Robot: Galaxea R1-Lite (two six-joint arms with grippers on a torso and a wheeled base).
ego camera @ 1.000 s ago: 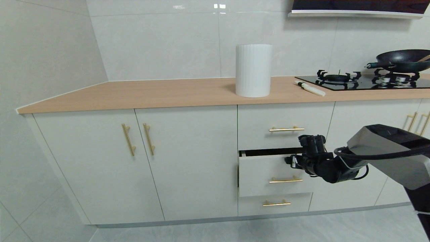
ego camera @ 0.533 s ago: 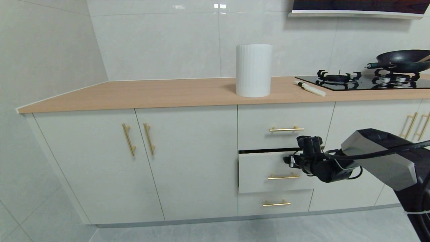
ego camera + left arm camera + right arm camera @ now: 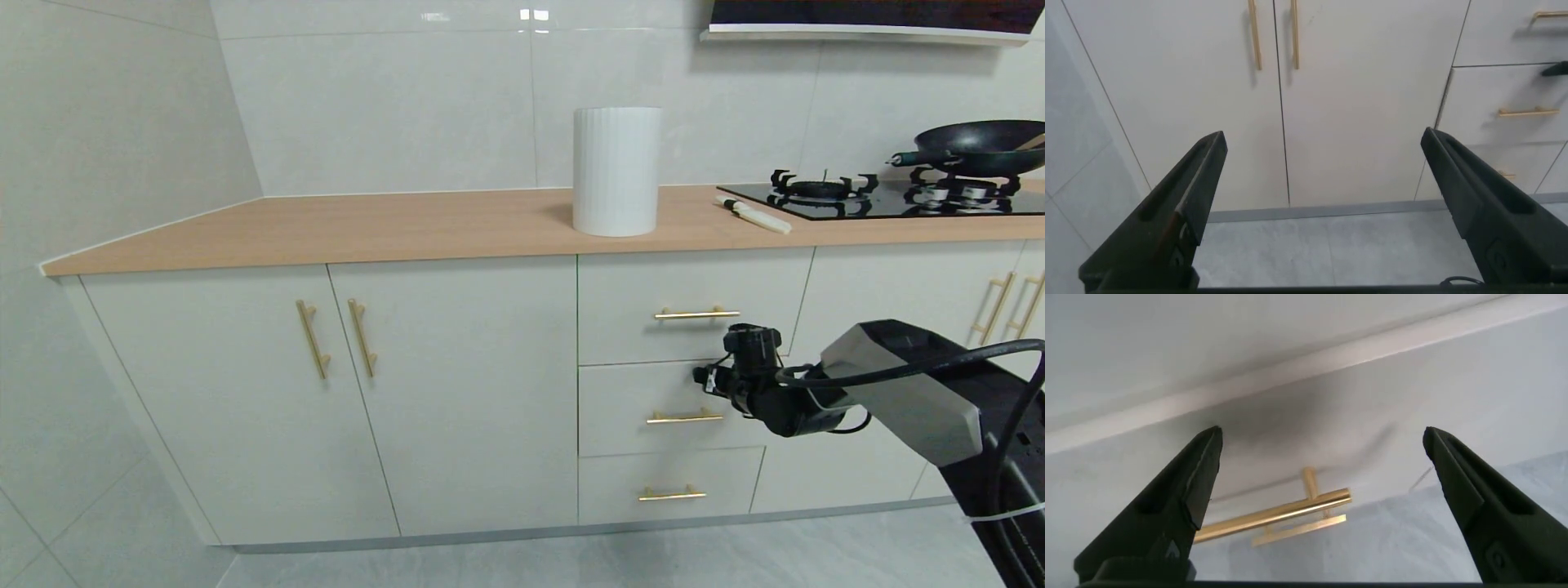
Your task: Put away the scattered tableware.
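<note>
My right gripper (image 3: 706, 380) is against the front of the middle drawer (image 3: 629, 400), just above its gold handle (image 3: 684, 418); the drawer sits flush with the cabinet. In the right wrist view the gripper (image 3: 1323, 506) is open, and the drawer's handle (image 3: 1282, 513) shows between its fingers with nothing held. A pale utensil (image 3: 753, 214) lies on the wooden counter (image 3: 367, 224) beside the hob. A white ribbed canister (image 3: 615, 171) stands on the counter above the drawers. My left gripper (image 3: 1323, 212) is open and empty, low before the cupboard doors (image 3: 1274, 98).
A black gas hob (image 3: 882, 200) with a dark pan (image 3: 980, 147) takes up the counter's right end. Drawers sit above (image 3: 694, 302) and below (image 3: 669, 490) the middle one. Double doors (image 3: 326, 392) fill the left side, with grey tiled floor (image 3: 571, 563) beneath.
The middle drawer, open a second ago, has slid shut. My right gripper moved forward with it, staying against its front.
</note>
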